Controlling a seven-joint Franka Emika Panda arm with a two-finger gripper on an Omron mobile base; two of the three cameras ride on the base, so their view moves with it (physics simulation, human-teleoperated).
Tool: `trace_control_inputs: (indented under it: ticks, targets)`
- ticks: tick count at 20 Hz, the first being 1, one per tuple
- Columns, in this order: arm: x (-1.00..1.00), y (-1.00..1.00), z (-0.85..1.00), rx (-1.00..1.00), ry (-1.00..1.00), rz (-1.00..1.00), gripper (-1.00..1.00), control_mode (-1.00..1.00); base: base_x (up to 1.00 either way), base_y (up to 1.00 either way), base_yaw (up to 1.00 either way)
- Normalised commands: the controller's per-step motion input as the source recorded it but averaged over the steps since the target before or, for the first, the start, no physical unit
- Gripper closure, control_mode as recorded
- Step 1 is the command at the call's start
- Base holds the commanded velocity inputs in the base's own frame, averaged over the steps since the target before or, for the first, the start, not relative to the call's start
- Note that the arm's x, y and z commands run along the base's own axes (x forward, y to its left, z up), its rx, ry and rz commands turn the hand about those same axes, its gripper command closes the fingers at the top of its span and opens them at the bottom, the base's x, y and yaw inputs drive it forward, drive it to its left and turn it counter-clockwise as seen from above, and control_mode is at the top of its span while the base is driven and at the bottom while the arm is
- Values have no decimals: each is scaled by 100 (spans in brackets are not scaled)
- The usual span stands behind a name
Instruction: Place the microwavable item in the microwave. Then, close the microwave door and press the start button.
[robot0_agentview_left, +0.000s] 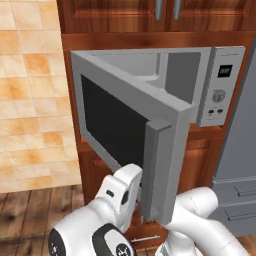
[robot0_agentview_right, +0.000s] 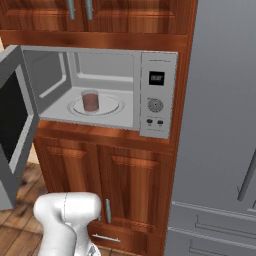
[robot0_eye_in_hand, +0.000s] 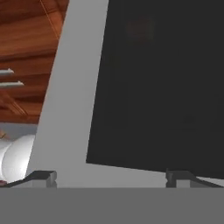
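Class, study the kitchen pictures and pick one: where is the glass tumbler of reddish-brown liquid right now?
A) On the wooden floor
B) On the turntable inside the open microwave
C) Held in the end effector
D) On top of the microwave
B. In the right base view the tumbler stands upright on the round turntable inside the microwave, whose door is swung open to the left.

Home kitchen, built-in microwave (robot0_agentview_right: 100, 90) in wooden cabinets (robot0_agentview_right: 125, 175) (rendered), tiled wall (robot0_agentview_left: 30, 95), grey fridge (robot0_agentview_right: 220, 150)
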Motion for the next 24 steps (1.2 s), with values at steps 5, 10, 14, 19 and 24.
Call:
trace_control_inputs:
  ticks: [5, 10, 14, 19, 24]
  targets:
    - [13, -100, 20, 5, 0, -8, -100, -100, 0, 0, 0]
    - [36, -99, 28, 2, 0, 0, -100, -100, 0, 0, 0]
    - [55, -77, 31, 1, 0, 0, -100, -100, 0, 0, 0]
    - [66, -29, 7, 1, -1, 0, -100, -100, 0, 0, 0]
    - [80, -10, 0, 4, -1, 3, -100, -100, 0, 0, 0]
